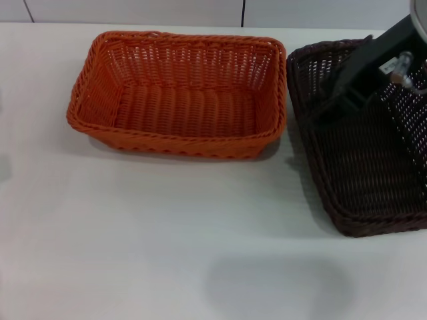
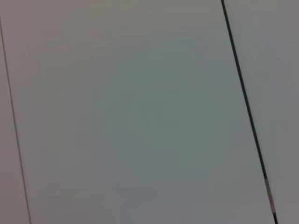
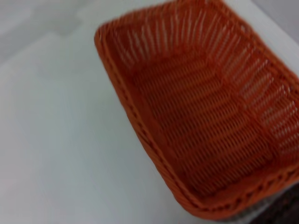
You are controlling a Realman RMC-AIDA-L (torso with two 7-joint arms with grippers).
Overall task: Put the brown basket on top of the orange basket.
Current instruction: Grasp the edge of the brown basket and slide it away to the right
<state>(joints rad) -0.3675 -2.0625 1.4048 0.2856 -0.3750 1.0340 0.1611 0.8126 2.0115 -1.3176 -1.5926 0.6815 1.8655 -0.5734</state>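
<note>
Brown basket point(image 1: 363, 167): set on the desk point(image 1: 167, 247), just beside the orange basket point(image 1: 180, 93) on its right.
Right tool point(image 1: 333, 100): in the air above the brown basket's far-left part; finger state cannot be told.
Direction: orange basket lies leftward.
Left tool: not seen.
</note>
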